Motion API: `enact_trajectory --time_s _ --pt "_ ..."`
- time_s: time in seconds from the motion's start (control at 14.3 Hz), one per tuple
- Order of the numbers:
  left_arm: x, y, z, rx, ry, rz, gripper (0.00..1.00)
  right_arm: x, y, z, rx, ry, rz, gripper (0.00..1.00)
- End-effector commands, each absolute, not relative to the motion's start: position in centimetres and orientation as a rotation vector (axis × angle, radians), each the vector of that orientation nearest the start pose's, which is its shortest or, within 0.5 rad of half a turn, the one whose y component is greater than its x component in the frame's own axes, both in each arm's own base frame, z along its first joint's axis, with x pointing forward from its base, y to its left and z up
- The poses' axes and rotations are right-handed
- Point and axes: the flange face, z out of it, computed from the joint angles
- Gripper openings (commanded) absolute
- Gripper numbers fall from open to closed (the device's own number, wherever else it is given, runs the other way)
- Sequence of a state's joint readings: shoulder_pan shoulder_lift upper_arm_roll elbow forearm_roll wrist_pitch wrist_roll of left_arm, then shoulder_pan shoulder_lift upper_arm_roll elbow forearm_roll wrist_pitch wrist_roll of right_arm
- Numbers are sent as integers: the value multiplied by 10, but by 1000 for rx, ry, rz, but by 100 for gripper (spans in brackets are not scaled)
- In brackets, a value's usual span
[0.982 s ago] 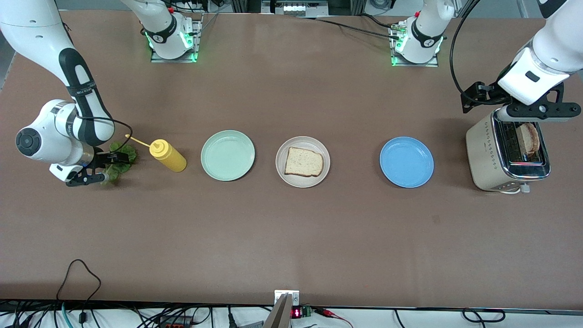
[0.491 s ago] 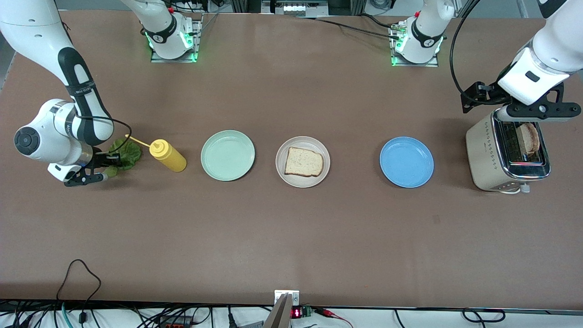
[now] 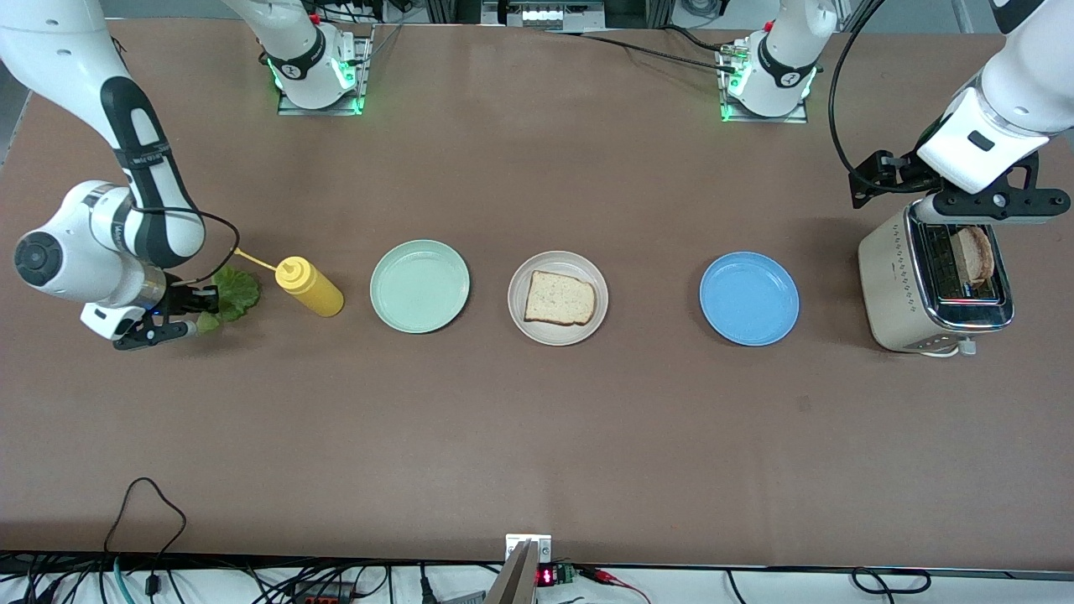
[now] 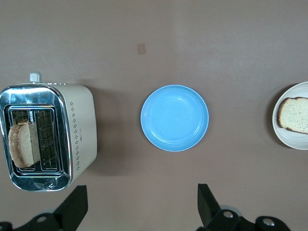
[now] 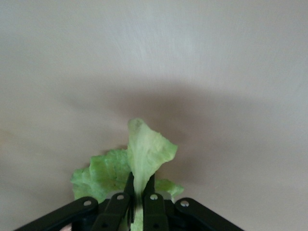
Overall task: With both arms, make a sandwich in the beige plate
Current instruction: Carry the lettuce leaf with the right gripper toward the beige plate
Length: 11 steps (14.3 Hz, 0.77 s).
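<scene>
Right hand [image 3: 180,315] clenched on lettuce leaf [image 3: 231,289], low at the right arm's end of the desk: limp, light, tears easily; grip by the stem. Beige plate [image 3: 520,323] holds one toast slice [image 3: 560,298]. Left hand [image 4: 139,209] spread wide over toaster [image 3: 902,289], waiting.

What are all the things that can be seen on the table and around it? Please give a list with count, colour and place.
beige plate: one, cream-beige, at the table's middle
toast slice: one, light brown, lying on the beige plate
mint plate: one, pale green, beside the beige plate toward the right arm's end
blue plate: one, bright blue, toward the left arm's end
yellow bottle: one, lying beside the mint plate
toaster: one, beige and chrome, at the left arm's end
toast in toaster: one, brown, standing in a slot
lettuce leaf: one, green, beside the yellow bottle
right gripper: black, shut on the lettuce leaf
left gripper: black, open, over the toaster
</scene>
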<state>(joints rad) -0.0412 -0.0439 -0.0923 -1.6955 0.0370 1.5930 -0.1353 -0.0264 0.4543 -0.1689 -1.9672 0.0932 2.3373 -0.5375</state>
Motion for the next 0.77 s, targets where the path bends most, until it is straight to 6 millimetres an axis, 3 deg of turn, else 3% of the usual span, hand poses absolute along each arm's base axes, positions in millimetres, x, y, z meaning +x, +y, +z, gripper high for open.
enact_trajectory --time_s 0.0,0.21,0.35,0.7 --pt "537 -68 596 -3112 -2 93 100 618 -106 289 -3055 -677 41 0" --pt "537 -68 596 -3113 -2 91 100 643 -88 329 -3025 -875 -87 0" --pt "537 -69 596 -3112 1 91 100 658 -63 358 -2989 -996 -179 0" --pt "537 -68 596 -3112 -2 93 100 687 29 426 -2891 -1206 -363 0"
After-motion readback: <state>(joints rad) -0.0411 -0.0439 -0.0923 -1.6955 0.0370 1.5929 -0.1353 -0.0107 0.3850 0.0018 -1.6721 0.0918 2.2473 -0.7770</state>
